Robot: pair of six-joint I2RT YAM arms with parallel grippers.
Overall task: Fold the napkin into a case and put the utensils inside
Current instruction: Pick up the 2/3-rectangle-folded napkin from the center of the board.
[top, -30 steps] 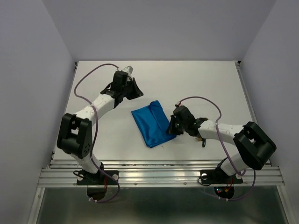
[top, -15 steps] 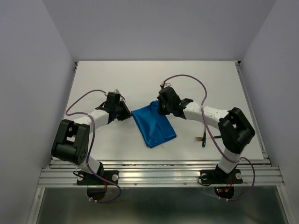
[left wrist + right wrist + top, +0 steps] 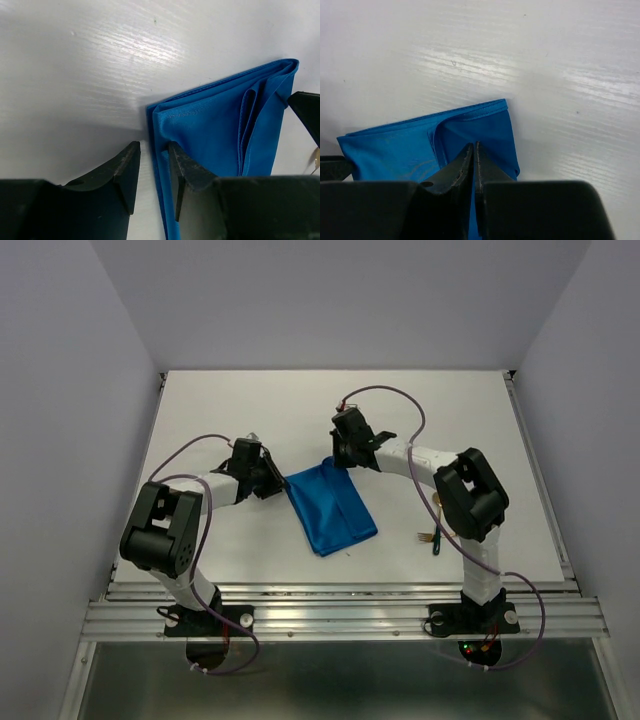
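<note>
Showing mostly from above: utensils (image 3: 436, 538), off napkin (image 3: 330, 508).

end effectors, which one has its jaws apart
The left end effector, gaping at the bright blue cloth napkin's corner; the right end effector's jaws sit closed over it.

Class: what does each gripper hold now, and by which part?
Right gripper holds nothing, shut over the napkin near its far end; left gripper, open astride an edge, holds nothing.
</note>
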